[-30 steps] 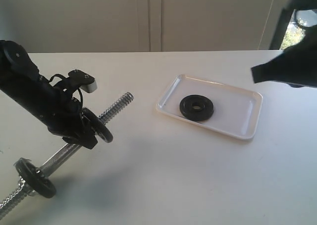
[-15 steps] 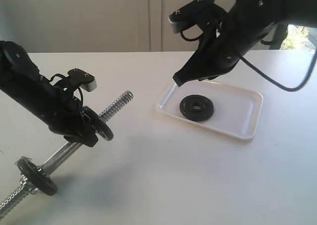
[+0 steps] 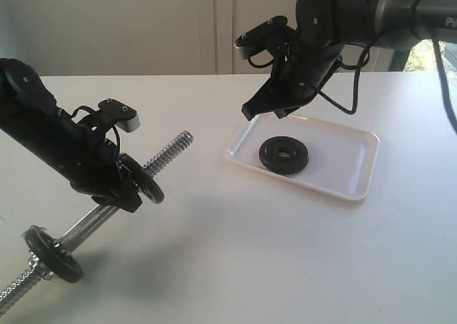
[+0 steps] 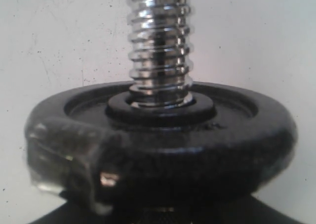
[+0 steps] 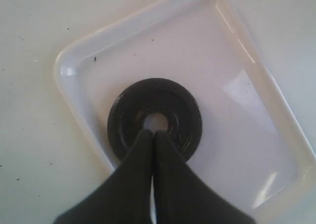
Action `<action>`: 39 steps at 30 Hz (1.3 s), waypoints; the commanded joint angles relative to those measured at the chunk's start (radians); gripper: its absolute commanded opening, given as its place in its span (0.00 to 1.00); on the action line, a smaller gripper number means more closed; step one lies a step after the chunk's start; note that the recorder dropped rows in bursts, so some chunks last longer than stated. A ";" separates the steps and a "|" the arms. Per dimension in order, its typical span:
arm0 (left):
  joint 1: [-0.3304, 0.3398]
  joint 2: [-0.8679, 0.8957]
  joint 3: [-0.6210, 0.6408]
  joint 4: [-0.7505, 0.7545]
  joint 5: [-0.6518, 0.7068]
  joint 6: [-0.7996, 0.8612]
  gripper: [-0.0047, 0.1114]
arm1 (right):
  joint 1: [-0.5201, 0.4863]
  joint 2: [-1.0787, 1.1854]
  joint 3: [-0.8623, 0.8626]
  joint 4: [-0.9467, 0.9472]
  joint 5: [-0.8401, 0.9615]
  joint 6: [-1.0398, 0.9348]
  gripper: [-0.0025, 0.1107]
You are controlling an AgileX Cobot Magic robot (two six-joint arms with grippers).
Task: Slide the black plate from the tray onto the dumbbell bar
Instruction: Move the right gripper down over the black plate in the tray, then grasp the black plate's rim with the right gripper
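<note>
Exterior and wrist views of a two-arm rig at a white counter [image 3: 250, 252], read from left to right.

Left: the bar [image 3: 86, 228] runs from the near left edge toward the far right and ends in a coarse chrome thread. It carries two black discs: a near disc [image 3: 53, 256] close to its near end and a far disc [image 3: 148, 186] just short of the far thread. The left gripper [image 3: 132, 188] is clenched on the bar beside the far disc. In the left wrist view a piece of clear [image 4: 64, 160], shiny film sits on the rim of that disc [image 4: 163, 135], and the thread of the bar [image 4: 159, 46] rises through its centre hole.

Right: the tray [image 3: 343, 160] lies flat on the counter, well apart from the bar. The black plate [image 3: 284, 155] rests flat in the tray, in its left half, touching no gripper. The right gripper [image 3: 250, 113] hangs above the far left corner of the tray, its jaws pressed together on nothing. In the right wrist view its paired fingertips [image 5: 152, 135] appear over the plate [image 5: 183, 116], just beside the centre hole, with the bare tray floor [image 5: 237, 115] around it.
</note>
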 commanded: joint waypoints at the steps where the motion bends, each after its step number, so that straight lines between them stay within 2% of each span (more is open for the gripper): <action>1: -0.004 -0.031 -0.017 -0.071 0.024 -0.001 0.04 | -0.014 0.077 -0.027 0.005 -0.002 -0.009 0.07; 2: -0.004 -0.031 -0.017 -0.071 0.024 -0.001 0.04 | -0.014 0.095 -0.027 0.005 -0.005 -0.009 0.13; 4: -0.004 -0.031 -0.017 -0.071 0.024 -0.001 0.04 | -0.014 0.128 -0.027 0.005 -0.007 -0.009 0.35; 5: -0.004 -0.031 -0.017 -0.071 0.024 -0.001 0.04 | -0.014 0.141 -0.027 0.005 -0.007 -0.009 0.54; 7: -0.004 -0.031 -0.017 -0.071 0.024 -0.001 0.04 | -0.014 0.156 -0.027 0.004 -0.015 -0.009 0.79; 9: -0.004 -0.031 -0.017 -0.071 0.026 -0.001 0.04 | -0.014 0.167 -0.027 0.004 -0.023 -0.009 0.94; 21: -0.004 -0.031 -0.017 -0.071 0.028 -0.001 0.04 | -0.014 0.177 -0.027 -0.021 -0.132 -0.009 0.95; 27: -0.004 -0.031 -0.017 -0.071 0.030 -0.001 0.04 | -0.025 0.177 -0.027 -0.033 -0.100 0.100 0.95; 39: -0.004 -0.031 -0.017 -0.071 0.030 -0.001 0.04 | -0.075 0.177 -0.029 -0.045 -0.085 0.157 0.95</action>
